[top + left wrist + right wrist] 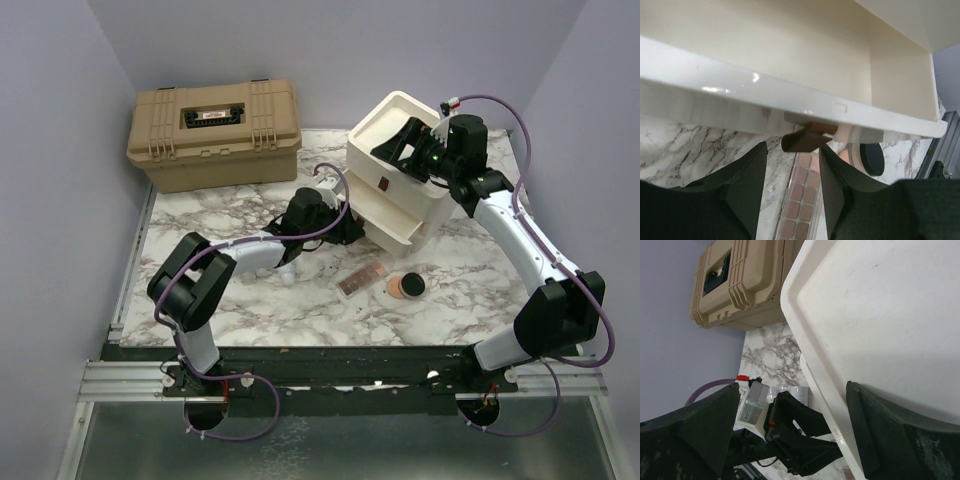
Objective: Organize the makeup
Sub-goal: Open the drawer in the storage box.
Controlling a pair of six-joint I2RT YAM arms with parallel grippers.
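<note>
Both grips empty, I note; left fingers (752,170) parted just before the drawer unit's (400,215) brown knob (807,139); right fingers (715,420) wide, astride its top rim.

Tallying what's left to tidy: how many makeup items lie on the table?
3: a pink palette and, right of it, a round compact, both before the drawer unit, and a clear bottle by the left arm. More may be hidden.

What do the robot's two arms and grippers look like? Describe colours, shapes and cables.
The left arm and right arm have white links joined by bulky black joints, with purple cables looping alongside. The left gripper and right gripper are black, each with two wedge-shaped fingers.
</note>
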